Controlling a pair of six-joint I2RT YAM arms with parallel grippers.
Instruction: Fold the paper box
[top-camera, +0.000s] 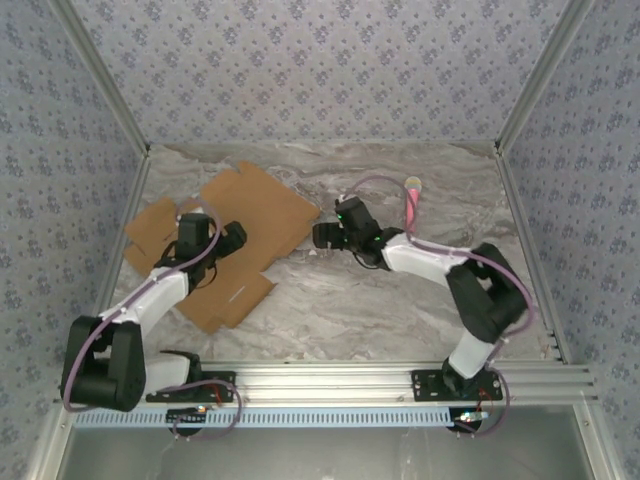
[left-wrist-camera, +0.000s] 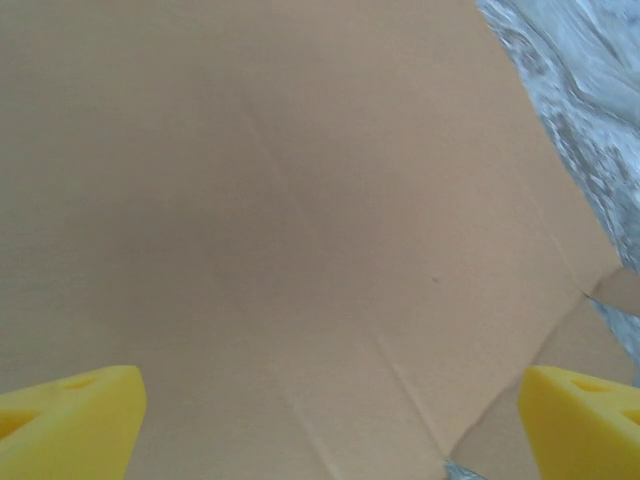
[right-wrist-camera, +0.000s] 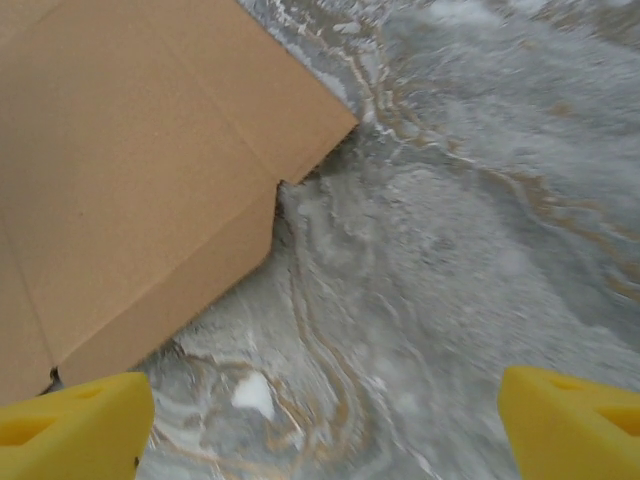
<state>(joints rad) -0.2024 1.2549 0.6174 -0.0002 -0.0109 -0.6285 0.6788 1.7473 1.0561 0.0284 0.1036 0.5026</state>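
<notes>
i saw the paper box (top-camera: 262, 205) lying flat on the left of the worktop (top-camera: 400, 310); left jaws hung spread wide over it, right jaws released beside its right edge.

paper box (top-camera: 262, 208) left on table (top-camera: 400, 310) | stick (top-camera: 411, 205) right (far side)

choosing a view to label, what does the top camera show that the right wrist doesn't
Top, not right wrist: the box spread out flat with all its flaps, the left gripper over it, a pink stick farther back. Right wrist, not top: the box's creases up close, and the right gripper with its yellow fingertips spread open. Both: the box's right edge and the marbled table.
</notes>
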